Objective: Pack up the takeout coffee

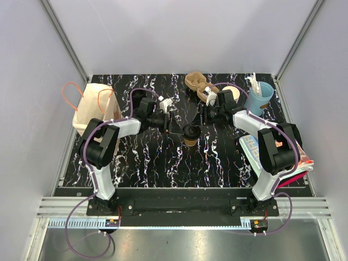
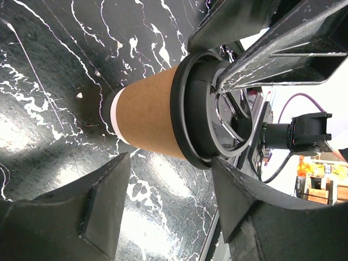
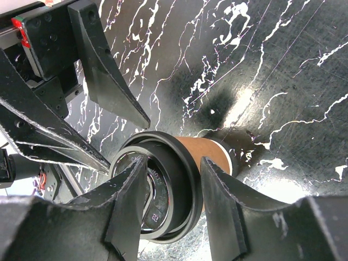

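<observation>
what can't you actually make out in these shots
- Top external: left pincer and right pincer crowd the cup; contact is too small to judge.
- Right wrist: its own fingers cover the lid edge, so the grip is unclear; lid lettering blurred.
- Top external: bag contents too small.

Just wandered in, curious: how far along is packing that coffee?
Done: the black lid sits on the tan cup. In hand: the right gripper brackets the lid's rim; the left gripper hangs open beside the cup. Remaining: the cup stands on the table, not in the paper bag.
</observation>
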`<state>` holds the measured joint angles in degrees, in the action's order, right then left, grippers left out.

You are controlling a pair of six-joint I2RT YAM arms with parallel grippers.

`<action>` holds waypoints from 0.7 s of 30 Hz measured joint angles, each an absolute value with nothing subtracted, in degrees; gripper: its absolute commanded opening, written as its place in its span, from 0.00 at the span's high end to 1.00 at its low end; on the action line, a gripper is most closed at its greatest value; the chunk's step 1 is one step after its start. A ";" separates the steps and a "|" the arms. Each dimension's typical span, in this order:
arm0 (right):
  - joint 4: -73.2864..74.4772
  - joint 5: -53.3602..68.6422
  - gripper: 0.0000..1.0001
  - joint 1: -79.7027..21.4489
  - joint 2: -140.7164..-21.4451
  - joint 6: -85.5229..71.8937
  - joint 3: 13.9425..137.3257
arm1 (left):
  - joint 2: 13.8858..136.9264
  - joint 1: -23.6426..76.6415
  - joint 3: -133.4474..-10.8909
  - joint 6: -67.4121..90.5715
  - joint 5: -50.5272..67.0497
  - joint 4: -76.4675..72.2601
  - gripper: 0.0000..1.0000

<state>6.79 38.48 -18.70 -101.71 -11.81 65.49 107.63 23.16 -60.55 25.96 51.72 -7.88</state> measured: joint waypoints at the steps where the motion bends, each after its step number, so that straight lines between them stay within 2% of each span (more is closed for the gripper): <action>1: 6.79 38.46 0.51 -18.70 -101.71 -11.79 65.49 | 107.63 23.29 -60.55 25.91 51.77 -7.88 0.39; 10: 6.76 38.41 0.53 -18.70 -101.71 -11.73 65.43 | 107.18 23.92 -60.84 24.36 51.00 -6.79 0.47; 21: 6.17 37.01 0.54 -18.48 -100.90 -10.04 64.62 | 106.37 28.49 -66.00 19.09 43.77 3.05 0.57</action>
<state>6.17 37.01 -18.48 -100.90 -10.04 64.62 106.37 28.49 -66.00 19.09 43.77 3.05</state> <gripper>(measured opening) 0.468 0.464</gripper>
